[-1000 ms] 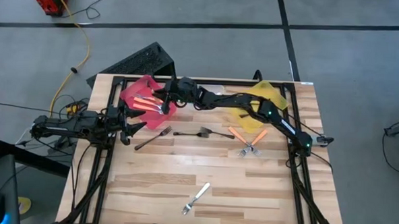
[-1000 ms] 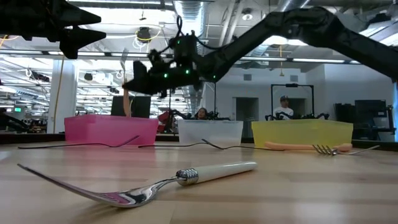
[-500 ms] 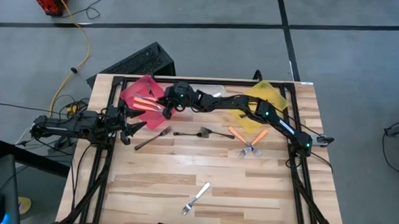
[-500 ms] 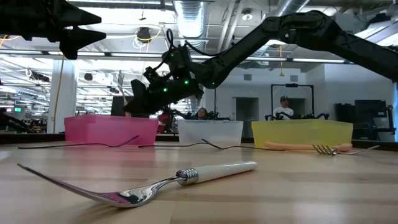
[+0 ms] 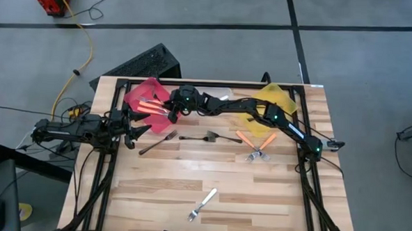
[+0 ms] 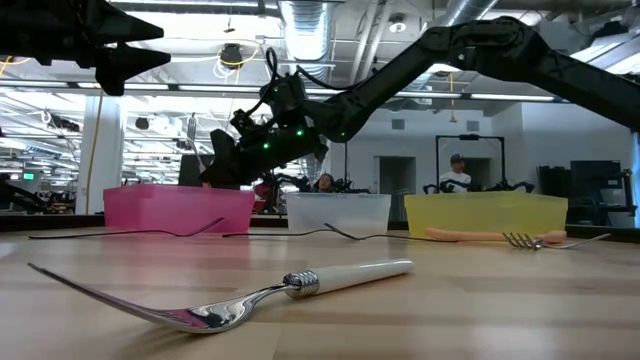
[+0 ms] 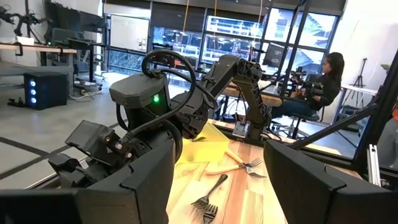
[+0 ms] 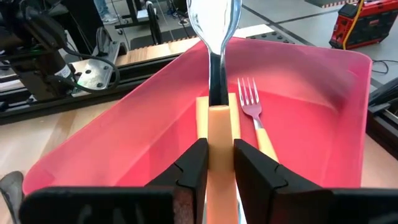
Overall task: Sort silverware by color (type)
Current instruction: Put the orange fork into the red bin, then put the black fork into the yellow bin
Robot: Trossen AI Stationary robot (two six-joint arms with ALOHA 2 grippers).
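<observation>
Sorting looked only partly done at this point. The right gripper [image 8: 217, 163] was reaching across to the far left, right over the red bin [image 5: 139, 93], with its fingers pinched on an orange-handled fork [image 8: 217, 134], head up, hovering above the bin's floor and not let go yet. The red bin already had another orange-handled fork [image 8: 256, 121] lying in it, and the high view showed orange handles in there too.

Left to do, as far as I could tell: three dark forks [image 5: 198, 137] in the middle of the table, two crossed orange-handled forks [image 5: 256, 145] on the right near the yellow bin [image 5: 282, 98], and one white-handled fork [image 5: 203, 204] alone near the front edge. I couldn't make out anything in the yellow bin or the clear bin [image 6: 337, 213] between the two others.

The left gripper [image 5: 137, 130] waited at the table's left edge, fingers spread wide, holding nothing.
</observation>
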